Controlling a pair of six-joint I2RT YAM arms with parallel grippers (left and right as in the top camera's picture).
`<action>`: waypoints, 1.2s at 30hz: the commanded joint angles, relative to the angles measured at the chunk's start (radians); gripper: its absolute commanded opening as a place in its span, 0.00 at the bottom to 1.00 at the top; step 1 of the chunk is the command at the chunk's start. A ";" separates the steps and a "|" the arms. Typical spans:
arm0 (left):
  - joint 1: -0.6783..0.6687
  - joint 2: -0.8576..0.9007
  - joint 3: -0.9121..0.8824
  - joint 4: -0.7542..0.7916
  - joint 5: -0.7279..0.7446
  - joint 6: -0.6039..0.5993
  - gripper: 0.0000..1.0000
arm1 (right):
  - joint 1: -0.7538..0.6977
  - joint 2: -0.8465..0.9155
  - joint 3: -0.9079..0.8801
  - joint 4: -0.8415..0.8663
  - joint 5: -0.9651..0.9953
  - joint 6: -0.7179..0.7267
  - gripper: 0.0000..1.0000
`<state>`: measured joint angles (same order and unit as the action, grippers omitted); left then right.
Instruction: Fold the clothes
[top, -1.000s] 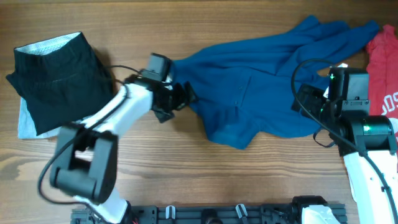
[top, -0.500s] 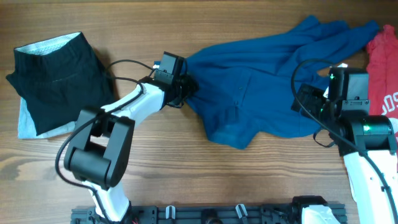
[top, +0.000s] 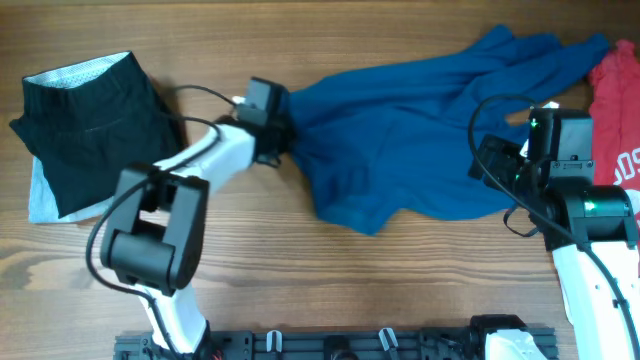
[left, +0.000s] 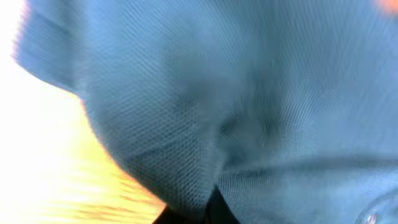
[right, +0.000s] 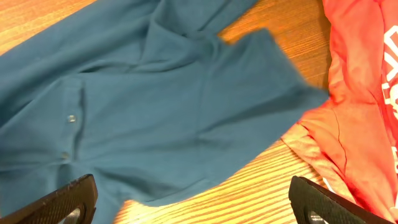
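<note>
The deep-blue collared shirt (top: 420, 130) lies crumpled across the middle and right of the table. My left gripper (top: 277, 130) is shut on the shirt's left edge. In the left wrist view blue fabric (left: 205, 106) fills the frame and bunches into the closed jaws of the left gripper (left: 208, 211). My right gripper (top: 490, 160) hovers open over the shirt's right part. Its fingers (right: 62, 202) stand wide apart above the shirt's hem and button placket (right: 71, 118), with nothing between them. The black garment (top: 90, 130) lies at the far left. The red T-shirt (top: 615, 100) is at the right edge.
A pale cloth (top: 40, 195) sticks out from under the black garment. The red T-shirt (right: 360, 112) lies just right of the blue shirt's sleeve in the right wrist view. Bare wooden table (top: 300, 280) runs along the front, with a black rail (top: 340, 345) at its near edge.
My left gripper has reached the shirt's left edge, shut on it, and drawn it slightly left and back. The shirt's lower fold has shifted left. The right arm has not moved.
</note>
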<state>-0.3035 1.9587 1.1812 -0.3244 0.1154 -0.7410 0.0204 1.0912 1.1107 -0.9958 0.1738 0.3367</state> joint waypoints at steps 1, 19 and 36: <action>0.176 -0.061 0.189 -0.064 -0.098 0.129 0.04 | -0.004 0.005 0.002 0.000 0.013 0.004 1.00; 0.351 -0.045 0.516 -0.790 0.180 0.174 1.00 | -0.004 0.005 0.002 0.000 0.013 0.004 1.00; 0.083 -0.045 -0.034 -0.518 0.120 0.025 1.00 | -0.004 0.016 -0.006 -0.011 0.010 0.004 1.00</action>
<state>-0.2031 1.9022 1.2335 -0.9421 0.2478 -0.6441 0.0204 1.0939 1.1103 -1.0065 0.1738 0.3363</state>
